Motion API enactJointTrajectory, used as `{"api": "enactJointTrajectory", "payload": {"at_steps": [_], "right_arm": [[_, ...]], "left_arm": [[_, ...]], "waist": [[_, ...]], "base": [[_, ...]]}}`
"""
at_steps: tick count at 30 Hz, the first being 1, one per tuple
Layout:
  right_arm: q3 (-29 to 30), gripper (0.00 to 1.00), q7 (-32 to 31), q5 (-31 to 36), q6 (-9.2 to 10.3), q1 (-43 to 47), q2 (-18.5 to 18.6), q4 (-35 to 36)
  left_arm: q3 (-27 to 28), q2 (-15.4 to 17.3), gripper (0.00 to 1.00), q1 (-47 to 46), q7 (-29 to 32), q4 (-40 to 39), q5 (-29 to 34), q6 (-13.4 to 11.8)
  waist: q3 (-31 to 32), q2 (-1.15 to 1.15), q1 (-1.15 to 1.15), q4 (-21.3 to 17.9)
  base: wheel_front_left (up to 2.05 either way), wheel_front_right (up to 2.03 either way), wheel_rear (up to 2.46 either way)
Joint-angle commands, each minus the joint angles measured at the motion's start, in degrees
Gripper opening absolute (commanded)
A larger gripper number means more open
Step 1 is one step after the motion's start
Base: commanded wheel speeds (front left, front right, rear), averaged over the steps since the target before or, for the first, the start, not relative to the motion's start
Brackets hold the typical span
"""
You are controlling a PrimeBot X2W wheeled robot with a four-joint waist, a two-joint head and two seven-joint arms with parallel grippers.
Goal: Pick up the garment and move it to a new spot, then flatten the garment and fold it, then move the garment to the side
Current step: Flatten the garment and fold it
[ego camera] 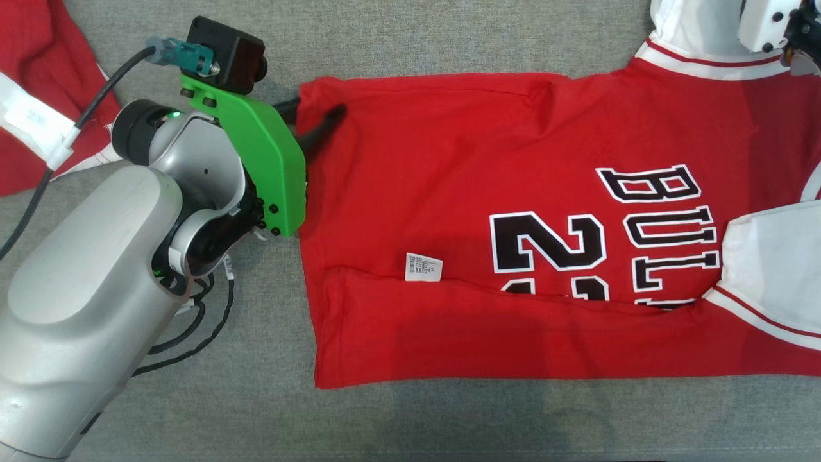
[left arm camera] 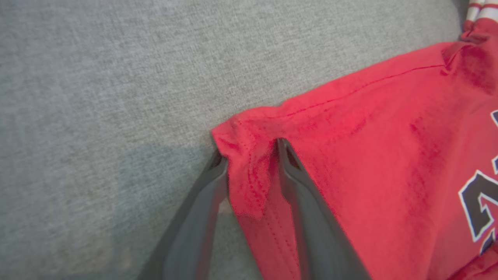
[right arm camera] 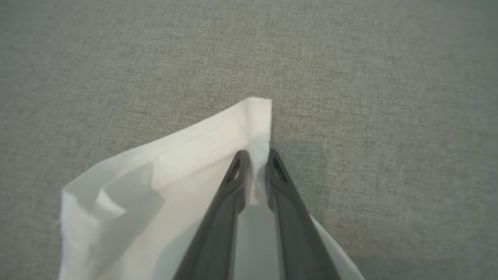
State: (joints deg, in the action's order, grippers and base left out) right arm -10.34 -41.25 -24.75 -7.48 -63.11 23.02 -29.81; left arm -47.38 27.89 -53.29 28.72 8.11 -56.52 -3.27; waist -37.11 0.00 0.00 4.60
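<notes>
The garment (ego camera: 513, 212) is a red jersey with white sleeves and black "BULLS" lettering, spread flat on the grey cloth surface (ego camera: 449, 38), its near long edge folded over. My left gripper (ego camera: 317, 108) is at the far hem corner. In the left wrist view its jaws (left arm camera: 251, 151) stand apart on either side of that bunched red corner (left arm camera: 249, 175). My right gripper (right arm camera: 256, 153) is nearly closed, pinching the edge of the white sleeve (right arm camera: 218, 136). The right arm's white wrist (ego camera: 766, 25) sits at the head view's top right, over the sleeve.
Another red garment with white trim (ego camera: 32, 96) lies at the far left. Black cables (ego camera: 199, 321) hang beside my left forearm (ego camera: 83, 308). A small white label (ego camera: 423, 267) lies on the jersey by the folded edge. Grey surface runs along the near edge (ego camera: 449, 417).
</notes>
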Motion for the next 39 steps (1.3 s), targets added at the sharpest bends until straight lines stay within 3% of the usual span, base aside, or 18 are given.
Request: {"api": "enactJointTrajectory", "payload": {"at_steps": [1, 7, 13, 18, 23, 29, 39], "right_arm": [[-0.6, 0.0, -0.1, -0.7, 0.0, 0.6, 0.2, -1.1], [-1.4, 0.0, 4.0, -5.0, 0.01, 0.7, 1.4, 1.0], [-4.3, 0.0, 10.0, -10.2, 0.0, 4.9, 4.6, 6.5], [-5.5, 0.0, 16.0, -15.7, 0.0, 13.0, 8.2, 14.0], [-1.9, 0.0, 21.8, -20.1, 0.0, 26.5, 11.8, 21.5], [2.7, 0.0, 25.3, -21.6, 0.0, 40.4, 11.8, 26.9], [6.3, 0.0, 27.7, -20.2, 0.0, 55.1, 6.5, 32.2]], "left_arm": [[-2.5, -0.9, 0.0, 2.8, 1.5, 1.9, -0.5, 0.7], [-0.6, -1.2, 0.0, 2.7, -2.3, 1.6, 0.0, 0.5], [1.8, 1.5, 0.0, 5.8, -8.5, -1.1, 1.6, -1.3], [2.6, 3.5, 0.0, 11.0, -12.8, -5.0, 2.0, -3.2], [3.6, 5.8, 0.0, 17.6, -16.5, -10.9, 2.2, -6.2], [3.8, 8.1, 0.0, 24.4, -19.1, -15.6, 1.9, -9.1], [4.3, 8.5, 0.0, 34.5, -24.1, -16.8, -0.8, -11.2]], "waist": [[0.0, 0.0, 0.0, -0.2], [1.2, 0.0, 0.0, -1.6], [4.7, 0.0, 0.0, -3.6], [8.6, 0.0, 0.0, -4.9], [12.7, 0.0, 0.0, -5.5], [16.0, 0.0, 0.0, -7.1], [17.7, 0.0, 0.0, -10.1]], "base": [[0.0, 0.0, 0.0], [0.0, 0.0, 0.0], [0.0, 0.0, 0.0], [0.0, 0.0, 0.0], [0.0, 0.0, 0.0], [0.0, 0.0, 0.0], [0.0, 0.0, 0.0]]}}
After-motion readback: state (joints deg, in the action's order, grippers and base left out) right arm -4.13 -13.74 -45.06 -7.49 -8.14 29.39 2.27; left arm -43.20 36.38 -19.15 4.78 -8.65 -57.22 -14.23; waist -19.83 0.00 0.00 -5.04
